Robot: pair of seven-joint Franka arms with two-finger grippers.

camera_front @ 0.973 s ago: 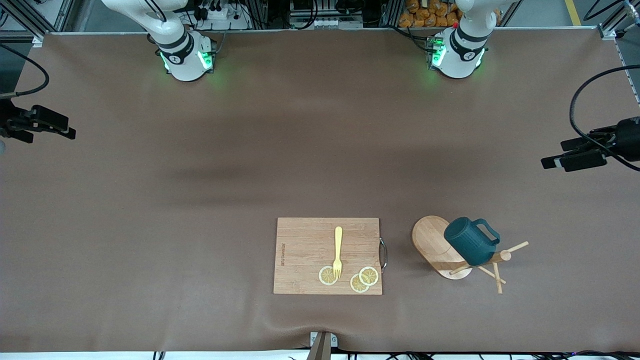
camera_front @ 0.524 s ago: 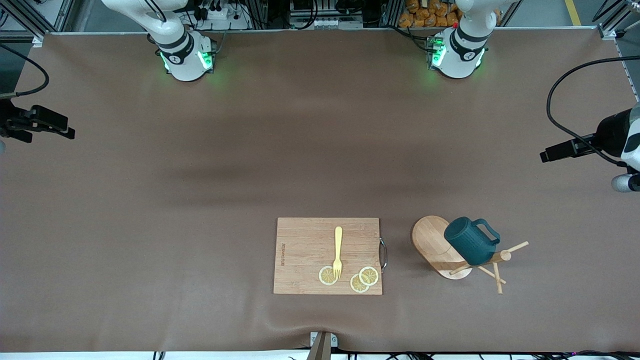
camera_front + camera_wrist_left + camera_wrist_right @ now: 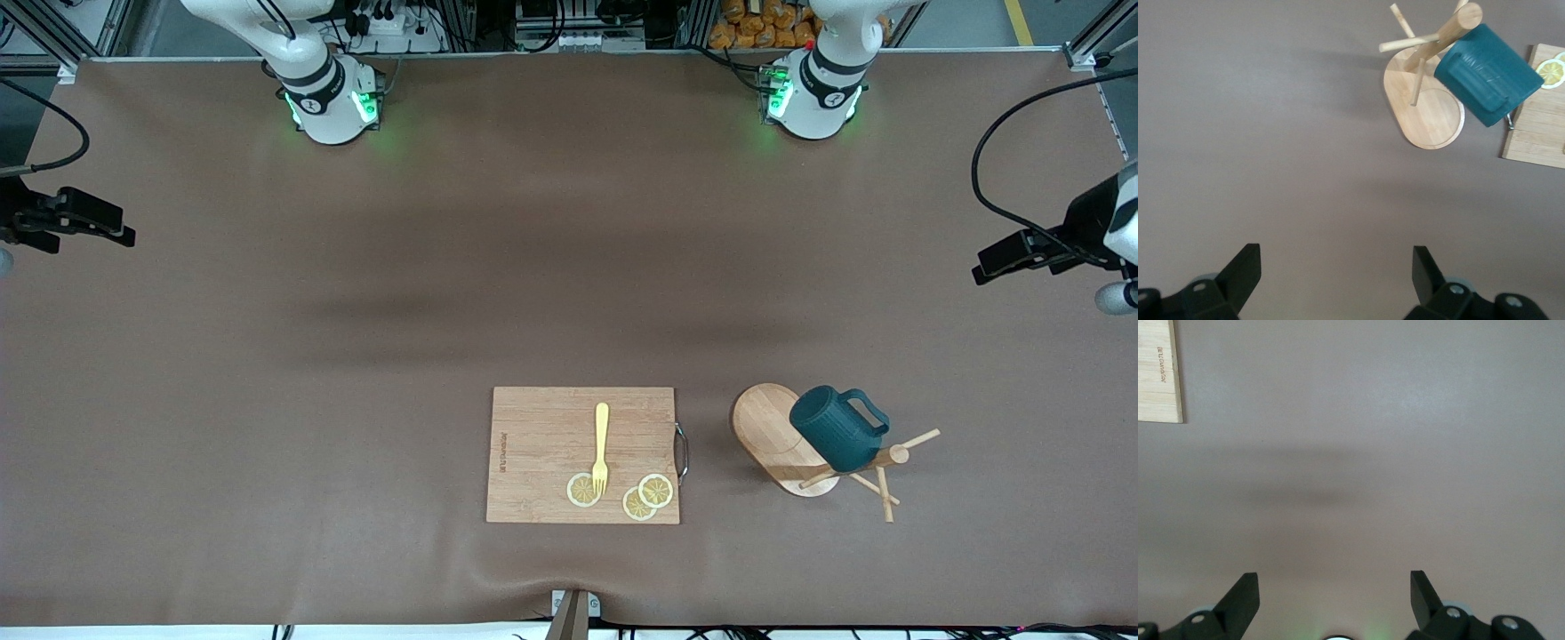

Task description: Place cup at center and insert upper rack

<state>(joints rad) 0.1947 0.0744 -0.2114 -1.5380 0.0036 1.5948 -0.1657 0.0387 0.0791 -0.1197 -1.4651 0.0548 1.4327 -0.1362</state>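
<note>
On the brown surface (image 3: 356, 356), beside the cutting board (image 3: 542, 453) toward the left arm's end, the upper rack (image 3: 782, 436) carries the cup (image 3: 836, 431) on a peg, while the left hand (image 3: 1013, 258) and right hand (image 3: 89, 222) hover wide open, empty.

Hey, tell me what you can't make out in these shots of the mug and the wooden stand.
- Cup inside: hidden in the front view and the left wrist view; the mouth faces away.
- Which peg of the upper rack carries the cup: covered by the cup's body.
- Cutting board: cut off by the left wrist view's edge.
- Left gripper: partly cut off at the front view's edge.
</note>
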